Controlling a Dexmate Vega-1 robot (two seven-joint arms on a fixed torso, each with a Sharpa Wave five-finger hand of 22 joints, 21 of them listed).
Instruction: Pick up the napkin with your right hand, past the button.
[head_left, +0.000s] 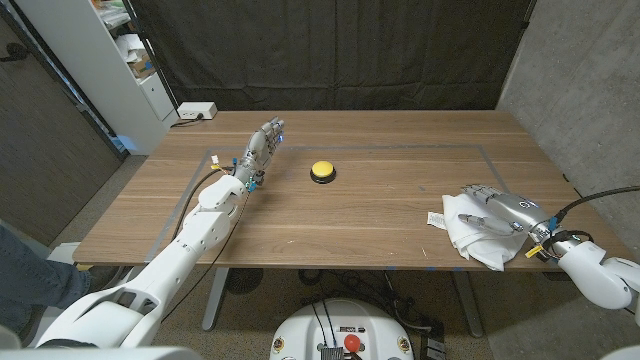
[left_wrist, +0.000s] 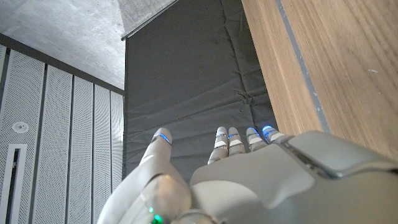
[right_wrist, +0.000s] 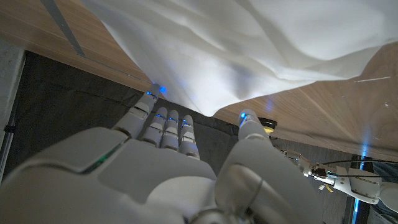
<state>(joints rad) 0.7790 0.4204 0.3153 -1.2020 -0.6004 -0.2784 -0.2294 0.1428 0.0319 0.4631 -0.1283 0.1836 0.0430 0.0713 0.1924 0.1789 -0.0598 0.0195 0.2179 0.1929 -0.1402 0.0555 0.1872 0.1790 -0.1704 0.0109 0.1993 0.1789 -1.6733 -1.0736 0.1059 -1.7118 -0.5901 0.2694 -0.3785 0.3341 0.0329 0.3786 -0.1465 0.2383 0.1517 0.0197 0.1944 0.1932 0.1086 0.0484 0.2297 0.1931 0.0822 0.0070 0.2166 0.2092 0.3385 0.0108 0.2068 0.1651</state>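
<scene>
Fingers of my left hand (head_left: 258, 150) are stretched out straight with the thumb apart, holding nothing, over the far left part of the counter (head_left: 380, 215). Just to that hand's right sits the yellow button (head_left: 322, 171), not touched. Well past the button, near the counter's right edge, my right hand (head_left: 492, 207) hovers over the white napkin (head_left: 470, 235), fingers spread above the crumpled cloth; I cannot tell whether they touch it.

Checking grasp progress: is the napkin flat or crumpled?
Crumpled: the napkin shows folds and raised ridges on the table, with the right hand over it.
</scene>
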